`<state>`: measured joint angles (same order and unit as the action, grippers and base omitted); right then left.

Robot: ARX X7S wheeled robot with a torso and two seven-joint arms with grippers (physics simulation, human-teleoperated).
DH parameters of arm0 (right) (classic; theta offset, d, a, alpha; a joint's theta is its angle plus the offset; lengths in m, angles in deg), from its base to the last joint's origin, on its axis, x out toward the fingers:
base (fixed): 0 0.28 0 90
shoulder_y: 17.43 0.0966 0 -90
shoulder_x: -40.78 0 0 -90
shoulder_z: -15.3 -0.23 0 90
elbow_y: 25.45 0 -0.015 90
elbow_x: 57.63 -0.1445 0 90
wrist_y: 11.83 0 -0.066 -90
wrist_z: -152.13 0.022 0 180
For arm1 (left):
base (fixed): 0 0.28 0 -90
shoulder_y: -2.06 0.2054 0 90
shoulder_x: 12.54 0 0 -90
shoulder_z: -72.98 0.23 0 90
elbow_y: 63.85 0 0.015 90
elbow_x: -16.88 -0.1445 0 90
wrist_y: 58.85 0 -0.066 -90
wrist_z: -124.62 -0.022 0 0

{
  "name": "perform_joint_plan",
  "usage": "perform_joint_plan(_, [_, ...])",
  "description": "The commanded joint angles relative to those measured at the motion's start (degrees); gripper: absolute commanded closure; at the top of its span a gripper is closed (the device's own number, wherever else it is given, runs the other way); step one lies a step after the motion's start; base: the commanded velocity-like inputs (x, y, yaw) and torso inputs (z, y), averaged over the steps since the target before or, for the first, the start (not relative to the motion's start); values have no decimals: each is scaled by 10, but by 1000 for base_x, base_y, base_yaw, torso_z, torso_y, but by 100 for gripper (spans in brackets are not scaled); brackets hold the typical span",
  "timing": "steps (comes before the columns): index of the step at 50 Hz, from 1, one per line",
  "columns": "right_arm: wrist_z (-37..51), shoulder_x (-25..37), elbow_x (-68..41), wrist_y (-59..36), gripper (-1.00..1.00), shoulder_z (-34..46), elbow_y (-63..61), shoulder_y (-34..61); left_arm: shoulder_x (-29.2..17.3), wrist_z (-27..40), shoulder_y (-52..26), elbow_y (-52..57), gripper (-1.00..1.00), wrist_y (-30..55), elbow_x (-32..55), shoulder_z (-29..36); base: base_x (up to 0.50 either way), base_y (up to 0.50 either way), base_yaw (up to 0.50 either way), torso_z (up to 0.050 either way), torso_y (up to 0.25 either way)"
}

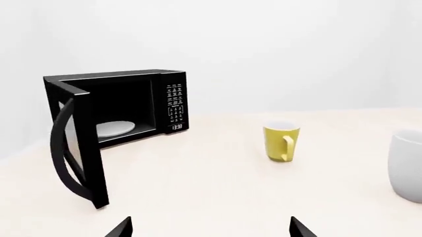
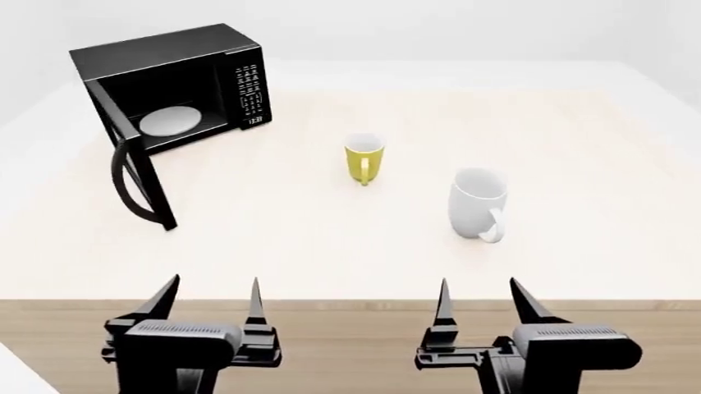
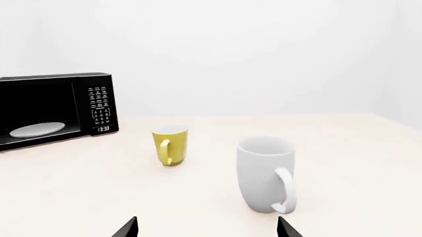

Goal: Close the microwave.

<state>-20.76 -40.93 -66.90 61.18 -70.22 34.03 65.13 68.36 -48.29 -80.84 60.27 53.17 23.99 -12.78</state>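
Observation:
The black microwave (image 2: 180, 78) stands at the far left of the table with its door (image 2: 137, 168) swung wide open toward me, curved handle (image 2: 118, 185) on the outer face. A white turntable plate (image 2: 170, 121) shows inside, and the keypad panel (image 2: 252, 92) is on its right side. The microwave (image 1: 125, 103) also shows in the left wrist view, its door (image 1: 82, 148) edge-on, and at the side of the right wrist view (image 3: 59, 108). My left gripper (image 2: 210, 297) and right gripper (image 2: 480, 297) hover open over the table's near edge, both empty and far from the door.
A yellow mug (image 2: 365, 158) stands mid-table and a larger white mug (image 2: 478, 203) to its right, nearer me. The light table (image 2: 328, 238) ends in a wooden front edge (image 2: 350, 316) just under the grippers. White walls lie behind.

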Motion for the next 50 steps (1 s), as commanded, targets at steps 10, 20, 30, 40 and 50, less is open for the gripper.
perform_joint_plan(10, [11,14,-15,-18,-100,6,-33,-8,-13,9,8,30,-100,12,11,4,0,500,0,0,0])
perform_joint_plan(20, [7,21,-19,-10,-100,14,-35,-12,-17,12,9,32,-100,11,15,7,0,500,0,0,0])
perform_joint_plan(30, [10,25,-25,-9,-100,16,-36,-11,-20,14,9,33,-100,12,22,7,0,500,0,0,0])
perform_joint_plan(40, [15,29,-31,-15,-100,17,-45,-11,-23,17,9,35,-100,11,28,8,0,500,0,0,0])
perform_joint_plan(50, [19,32,-34,-9,-100,18,-44,-12,-27,21,11,38,-100,9,31,10,0,500,0,0,0])
